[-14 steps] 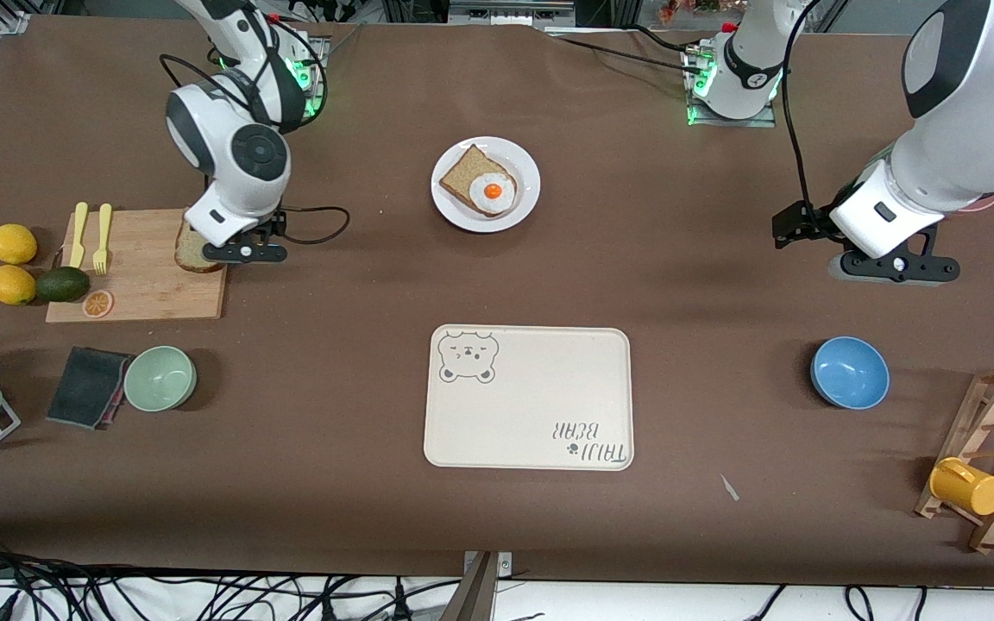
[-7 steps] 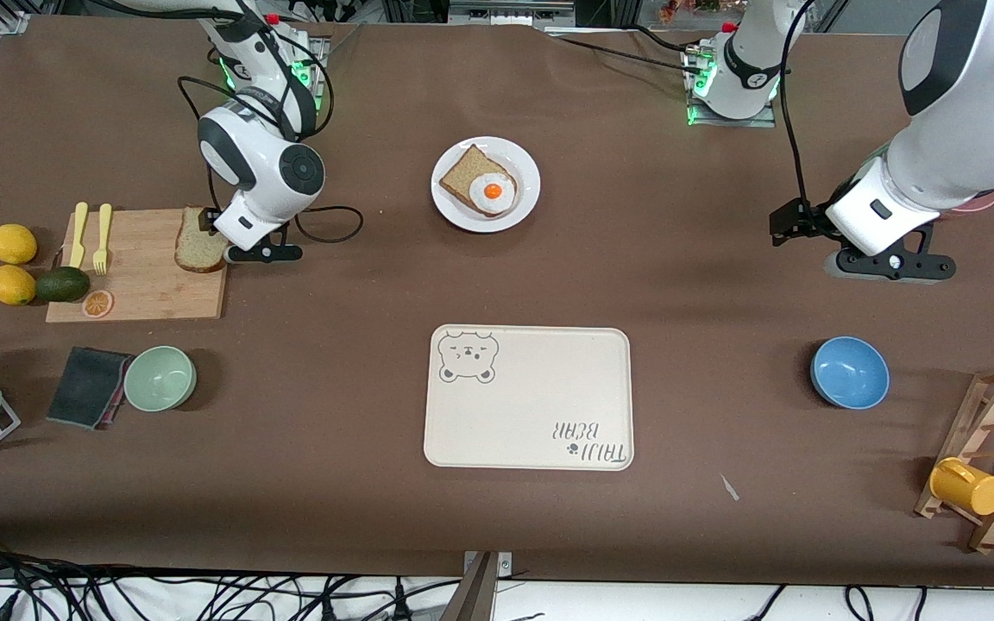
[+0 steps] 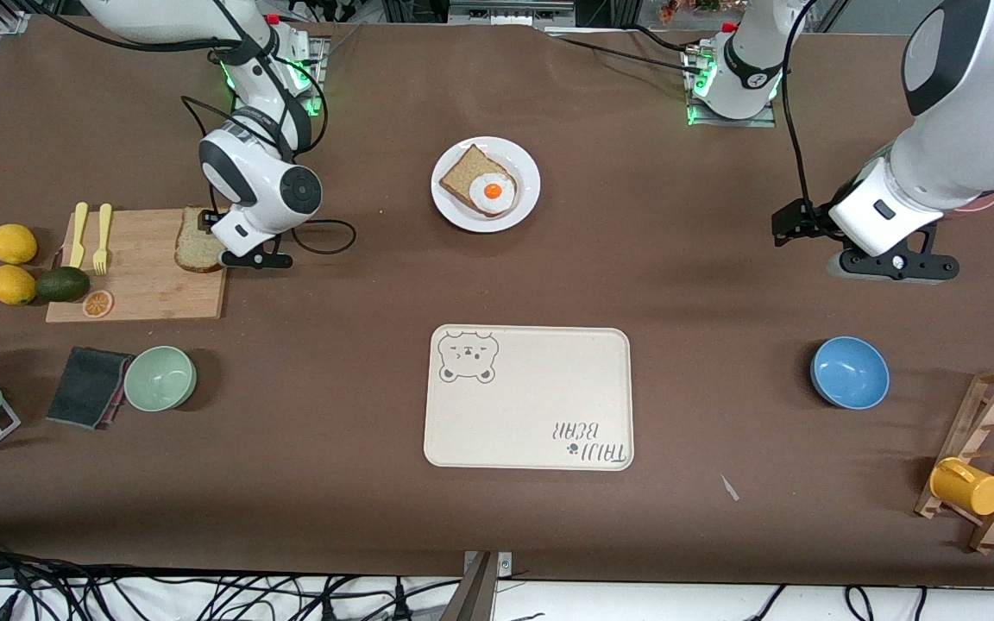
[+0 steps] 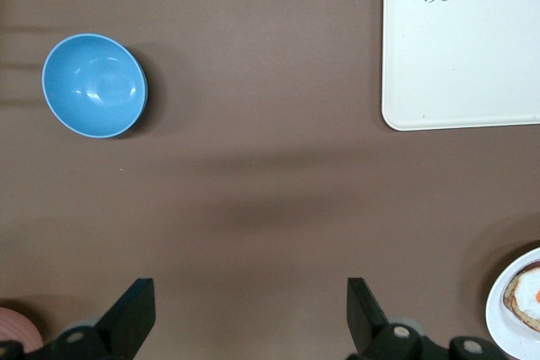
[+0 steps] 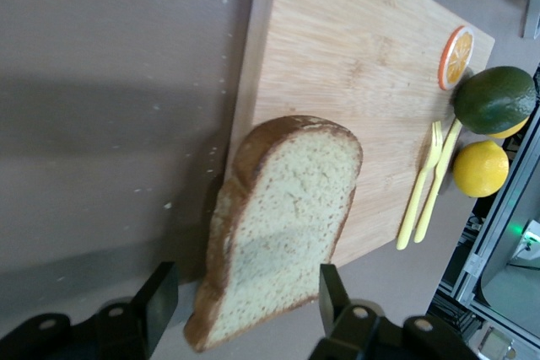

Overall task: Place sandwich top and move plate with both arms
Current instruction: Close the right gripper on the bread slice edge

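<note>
In the front view the right gripper [image 3: 234,246] is low at the edge of the cutting board [image 3: 139,276] beside the sandwich top [image 3: 195,250], while the plate [image 3: 525,200] with dark bread and egg lies well apart, toward the middle of the table. In the left wrist view the left gripper [image 4: 251,318] waits wide open over bare table, holding nothing (blue bowl [image 4: 94,86] and tray [image 4: 464,56] lie ahead of it). In the right wrist view the right gripper's fingers [image 5: 156,305] stand open on both sides of the sandwich top [image 5: 283,225], which lies on the board; I cannot tell if they touch it.

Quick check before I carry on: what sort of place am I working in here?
Likely a lab tabletop staged as a play kitchen: two arms bolted to a brown-covered table, a cutting board with the sandwich top, toy-like lemons, and loose cables along its edge.
</note>
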`<state>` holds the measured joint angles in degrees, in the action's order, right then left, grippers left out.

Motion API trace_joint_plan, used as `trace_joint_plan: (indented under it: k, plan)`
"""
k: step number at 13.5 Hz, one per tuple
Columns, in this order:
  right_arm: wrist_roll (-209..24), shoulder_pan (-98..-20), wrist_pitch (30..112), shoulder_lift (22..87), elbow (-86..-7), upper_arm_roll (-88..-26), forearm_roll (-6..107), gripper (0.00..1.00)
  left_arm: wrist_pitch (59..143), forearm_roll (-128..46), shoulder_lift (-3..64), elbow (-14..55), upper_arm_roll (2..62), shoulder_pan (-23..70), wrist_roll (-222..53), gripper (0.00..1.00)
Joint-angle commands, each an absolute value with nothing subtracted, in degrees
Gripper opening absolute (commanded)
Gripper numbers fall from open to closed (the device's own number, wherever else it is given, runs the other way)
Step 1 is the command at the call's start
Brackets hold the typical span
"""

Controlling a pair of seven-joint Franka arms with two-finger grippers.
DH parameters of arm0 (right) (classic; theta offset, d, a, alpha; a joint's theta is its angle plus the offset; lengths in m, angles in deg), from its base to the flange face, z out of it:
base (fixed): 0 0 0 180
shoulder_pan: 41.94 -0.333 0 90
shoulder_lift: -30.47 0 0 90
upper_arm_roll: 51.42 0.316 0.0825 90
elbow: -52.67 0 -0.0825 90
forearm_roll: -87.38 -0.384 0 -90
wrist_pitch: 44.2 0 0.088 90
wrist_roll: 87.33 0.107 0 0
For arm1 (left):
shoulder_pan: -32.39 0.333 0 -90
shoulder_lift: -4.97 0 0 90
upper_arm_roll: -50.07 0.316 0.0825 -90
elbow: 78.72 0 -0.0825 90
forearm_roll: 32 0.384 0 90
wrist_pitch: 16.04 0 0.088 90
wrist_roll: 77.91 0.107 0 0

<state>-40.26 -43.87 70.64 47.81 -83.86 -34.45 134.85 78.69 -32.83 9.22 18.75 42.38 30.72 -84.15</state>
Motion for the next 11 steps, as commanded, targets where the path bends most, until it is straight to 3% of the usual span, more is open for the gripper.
trace_joint_plan:
  k: [1,5,11]
  plan:
    - [-38.8,-43.0,71.2,49.4,-83.8,-34.5,136.4,0.74,77.8,-31.4,8.9,17.8,42.1,31.2,-83.6,1.0]
    - [-32.5,-43.1,71.1,53.5,-83.8,-34.4,141.0,0.72,77.7,-31.4,9.1,16.8,42.0,31.2,-83.7,1.0]
    - [-32.4,-43.2,70.3,53.1,-83.8,-34.2,141.0,0.65,77.7,-31.4,9.1,16.8,42.2,31.2,-83.7,1.0]
